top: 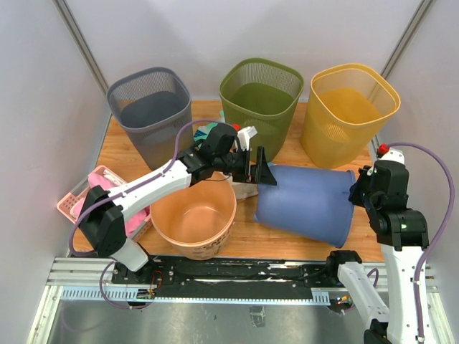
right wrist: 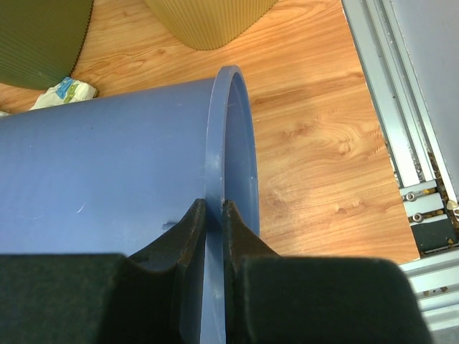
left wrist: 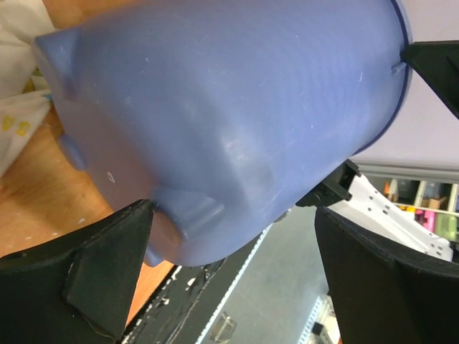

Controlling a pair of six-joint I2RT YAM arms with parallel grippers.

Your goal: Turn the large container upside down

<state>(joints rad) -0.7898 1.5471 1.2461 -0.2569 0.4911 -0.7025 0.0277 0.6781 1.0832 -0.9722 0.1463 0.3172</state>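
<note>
The right gripper [right wrist: 214, 215] pinches the blue container's rim [right wrist: 231, 122].

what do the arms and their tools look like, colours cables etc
Left arm and right arm: white links, black joints, a purple cable looping along each. Left tool and right tool: matte black, wedge-shaped fingers, a red knob behind.

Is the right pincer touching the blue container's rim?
Touching. The right wrist view shows the right pincer shut on the rim of the blue container, one finger each side.
</note>
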